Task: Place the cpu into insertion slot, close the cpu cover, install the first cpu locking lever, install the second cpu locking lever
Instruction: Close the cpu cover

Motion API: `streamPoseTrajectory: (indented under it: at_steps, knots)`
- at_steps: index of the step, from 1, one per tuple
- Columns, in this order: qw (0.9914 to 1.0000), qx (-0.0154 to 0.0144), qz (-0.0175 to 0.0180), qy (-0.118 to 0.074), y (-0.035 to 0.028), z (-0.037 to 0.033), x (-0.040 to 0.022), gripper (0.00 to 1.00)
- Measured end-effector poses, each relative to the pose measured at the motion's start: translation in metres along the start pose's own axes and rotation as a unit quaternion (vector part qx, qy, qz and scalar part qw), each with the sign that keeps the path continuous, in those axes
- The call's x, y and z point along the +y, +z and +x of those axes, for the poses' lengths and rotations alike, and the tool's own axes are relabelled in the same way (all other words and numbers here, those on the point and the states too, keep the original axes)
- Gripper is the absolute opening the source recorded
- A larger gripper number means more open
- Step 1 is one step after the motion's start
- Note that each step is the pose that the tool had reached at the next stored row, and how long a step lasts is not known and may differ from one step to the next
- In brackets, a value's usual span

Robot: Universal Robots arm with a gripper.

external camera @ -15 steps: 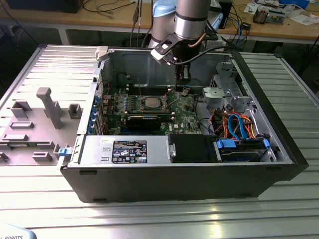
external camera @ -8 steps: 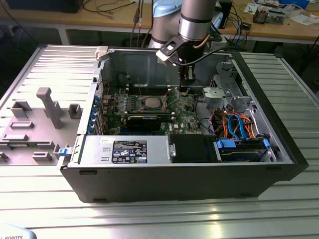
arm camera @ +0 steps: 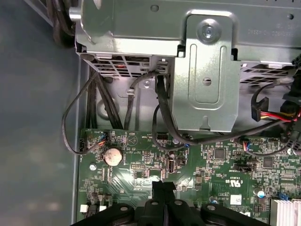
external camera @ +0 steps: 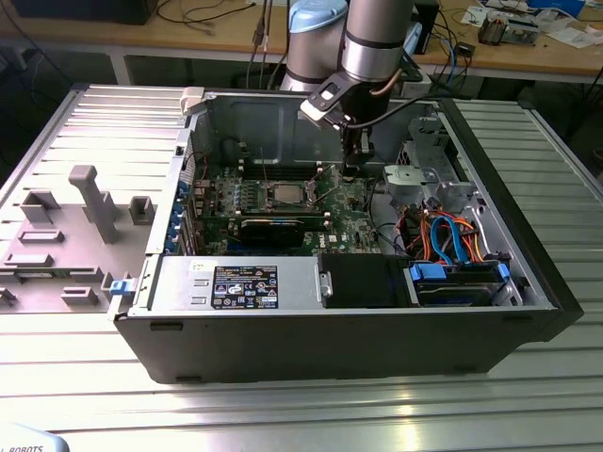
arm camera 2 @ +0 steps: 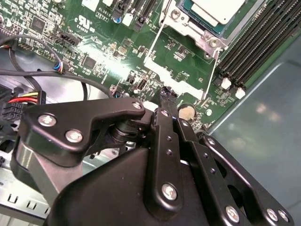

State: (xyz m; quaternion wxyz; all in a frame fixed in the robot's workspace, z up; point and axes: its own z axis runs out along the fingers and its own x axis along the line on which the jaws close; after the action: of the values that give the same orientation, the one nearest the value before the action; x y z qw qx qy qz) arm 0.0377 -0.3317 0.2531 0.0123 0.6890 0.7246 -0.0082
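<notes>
My end effector (arm camera 2: 168, 94) is pinched narrow: the two black fingers meet at their tips and hold nothing. In both wrist views the tips (arm camera: 163, 186) hang just above the green board (arm camera: 141, 174), apart from it. In the exterior view the end effector (external camera: 353, 172) reaches down inside the open computer case (external camera: 311, 353), near the back wall.

Closest to my fingertips is a round coin battery (arm camera 2: 187, 111), just beside them on the board; the first wrist view shows it (arm camera: 113, 156) near the board's edge. Black cables (arm camera: 75, 122) loop over that edge, and past them a folded metal bracket (arm camera: 204, 70) hangs over the board.

Further along the board, well apart from my fingers, is the socket (arm camera 2: 175, 19). The chip (arm camera 2: 218, 9) sits in it with its silvery top facing up. The cover (arm camera 2: 235, 32) shows as a silver frame around the chip; I cannot tell whether it is pressed fully down. Two wire levers (arm camera 2: 154, 41) run out from the socket's corners across the board towards me. Long black memory slots (arm camera 2: 256, 42) lie beside the socket.

In the exterior view the chip (external camera: 287, 195) lies on the board towards the exterior view's left of my end effector. The case rests on a slatted metal desk (external camera: 283, 414), and a grey plate with upright blocks (external camera: 66, 240) lies on it at the exterior view's left.
</notes>
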Motion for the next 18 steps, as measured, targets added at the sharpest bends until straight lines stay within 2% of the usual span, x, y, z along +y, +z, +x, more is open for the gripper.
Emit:
streamPoseTrajectory:
  at_steps: [6, 9, 14, 16, 18]
  knots:
    - [1.0, 0.0001, 0.0, -0.002, 0.0019, 0.0001, -0.0011, 0.11]
    - [0.99999, 0.0004, 0.004, -0.002, 0.0021, 0.0002, 0.0031, 0.11]
    - [0.99999, 0.0004, 0.0045, -0.002, 0.0056, 0.0002, 0.0049, 0.11]
    - [0.99999, 0.0005, 0.0045, -0.003, 0.0059, 0.0002, 0.0046, 0.11]
    - [0.99998, 0.0025, 0.0043, -0.003, 0.006, 0.0004, 0.0013, 0.11]
